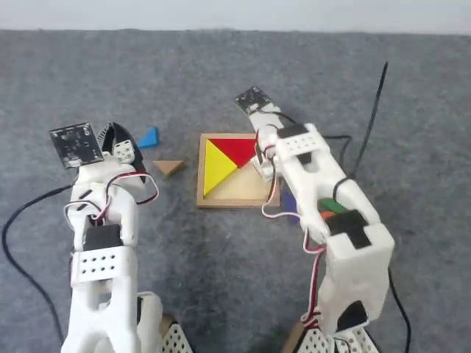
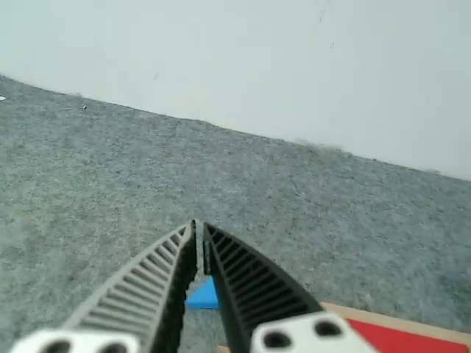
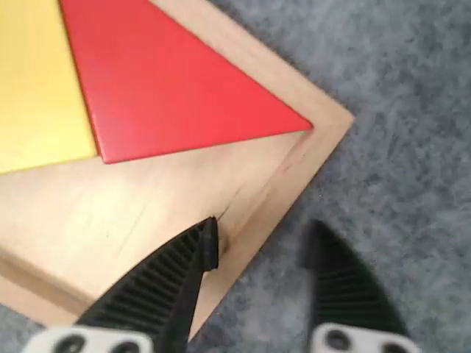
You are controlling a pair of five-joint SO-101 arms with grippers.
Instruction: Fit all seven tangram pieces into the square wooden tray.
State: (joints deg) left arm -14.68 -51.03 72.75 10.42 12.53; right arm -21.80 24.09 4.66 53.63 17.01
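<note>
the right claw (image 3: 263,239), spread, straddles the rim of the wooden tray (image 1: 200,180), which holds a yellow triangle (image 1: 215,168) and a red triangle (image 1: 237,151). the left claw (image 2: 199,235), pressed together, hangs above a blue piece (image 2: 202,296); it likely needs to open before descending squarely.

Holds the left arm (image 1: 103,265) stretched forward at the left side, wrist raised and roughly level, with the left gripper (image 2: 197,229) closed and its ribbed black fingers (image 2: 158,283) pressed together tip to tip. Holds the right arm (image 1: 360,272) folded forward at the right side, bent down at the wrist, with the right gripper (image 3: 263,234) pointing downward, jaws parted, both ribbed fingers well apart.
</note>
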